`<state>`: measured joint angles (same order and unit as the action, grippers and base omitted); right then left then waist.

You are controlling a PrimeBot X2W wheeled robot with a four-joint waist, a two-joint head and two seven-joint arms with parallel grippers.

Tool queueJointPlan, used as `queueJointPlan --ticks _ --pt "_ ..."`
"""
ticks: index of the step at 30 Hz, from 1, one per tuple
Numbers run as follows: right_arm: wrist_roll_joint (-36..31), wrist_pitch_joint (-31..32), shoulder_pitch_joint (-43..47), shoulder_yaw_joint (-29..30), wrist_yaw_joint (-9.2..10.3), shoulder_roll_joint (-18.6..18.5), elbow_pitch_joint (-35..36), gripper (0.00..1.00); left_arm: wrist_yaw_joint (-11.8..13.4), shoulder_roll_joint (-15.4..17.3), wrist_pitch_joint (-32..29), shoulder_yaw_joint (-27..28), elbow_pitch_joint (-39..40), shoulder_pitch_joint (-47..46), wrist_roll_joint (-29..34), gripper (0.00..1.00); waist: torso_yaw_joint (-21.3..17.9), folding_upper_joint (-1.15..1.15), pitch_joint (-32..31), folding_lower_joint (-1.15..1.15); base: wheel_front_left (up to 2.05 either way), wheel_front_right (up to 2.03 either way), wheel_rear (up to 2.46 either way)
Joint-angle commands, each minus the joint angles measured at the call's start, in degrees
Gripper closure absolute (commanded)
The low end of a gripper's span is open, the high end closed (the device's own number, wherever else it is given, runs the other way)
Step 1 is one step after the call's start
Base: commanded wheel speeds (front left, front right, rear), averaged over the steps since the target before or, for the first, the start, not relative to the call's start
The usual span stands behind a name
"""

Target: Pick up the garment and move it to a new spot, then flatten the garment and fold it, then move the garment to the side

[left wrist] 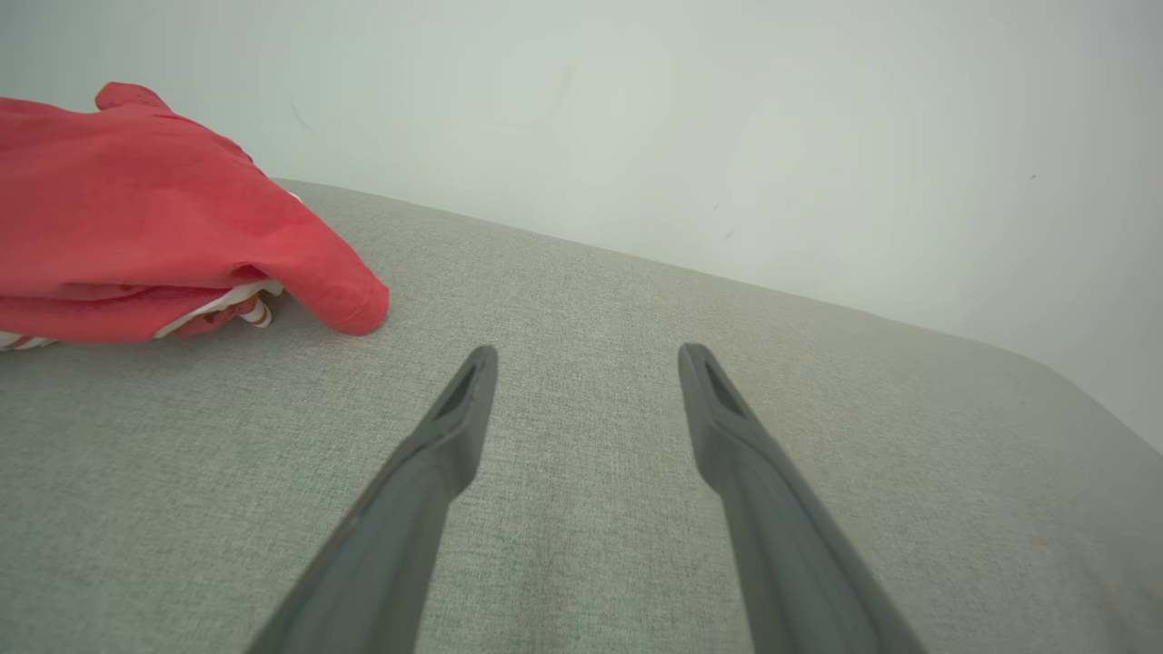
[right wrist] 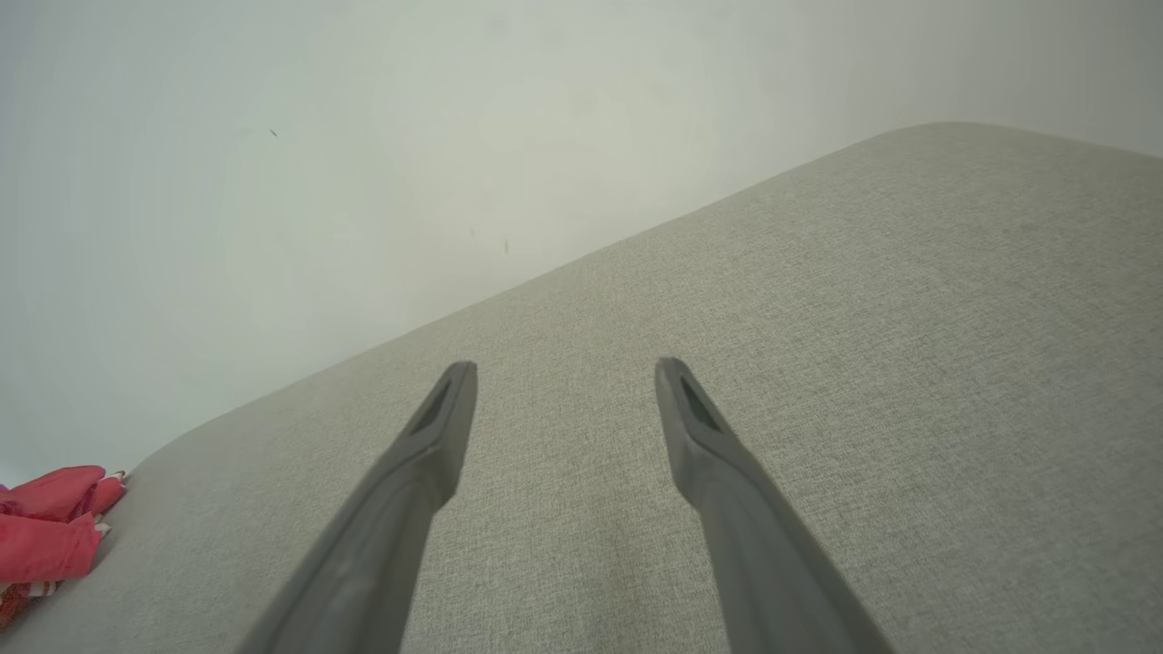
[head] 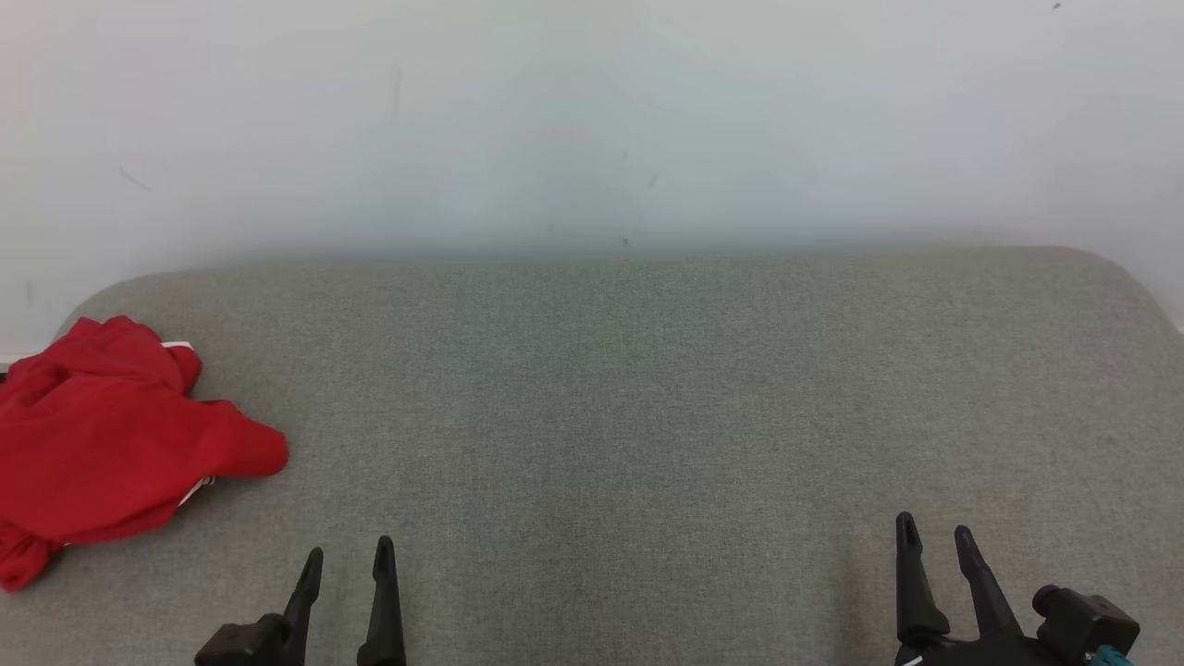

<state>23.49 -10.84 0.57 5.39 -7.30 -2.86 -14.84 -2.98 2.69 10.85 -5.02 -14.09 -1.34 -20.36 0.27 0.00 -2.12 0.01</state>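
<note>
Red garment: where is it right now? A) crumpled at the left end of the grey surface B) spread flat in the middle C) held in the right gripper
A: the red garment lies bunched at the left end of the grey surface, clear of the open left gripper and right gripper.

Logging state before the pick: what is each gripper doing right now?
Left gripper: open, empty, apart from the red garment.
Right gripper: open, empty.
</note>
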Motion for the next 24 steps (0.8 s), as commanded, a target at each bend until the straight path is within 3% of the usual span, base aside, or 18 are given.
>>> queueJointPlan --ticks 1,24 --pt "-1.7 -0.6 0.3 0.0 -0.27 0.0 0.1 0.0 0.3 0.3 0.6 -0.1 0.0 -0.1 1.7 0.0 0.0 0.0 -0.1 -0.01 0.0 0.0 0.0" --pt "-11.3 -3.1 0.6 0.2 -0.26 0.0 -2.0 0.0 1.2 0.3 3.2 -1.6 -3.7 -0.8 10.4 0.0 -0.1 0.0 -0.7 -0.01 0.0 0.0 0.0"
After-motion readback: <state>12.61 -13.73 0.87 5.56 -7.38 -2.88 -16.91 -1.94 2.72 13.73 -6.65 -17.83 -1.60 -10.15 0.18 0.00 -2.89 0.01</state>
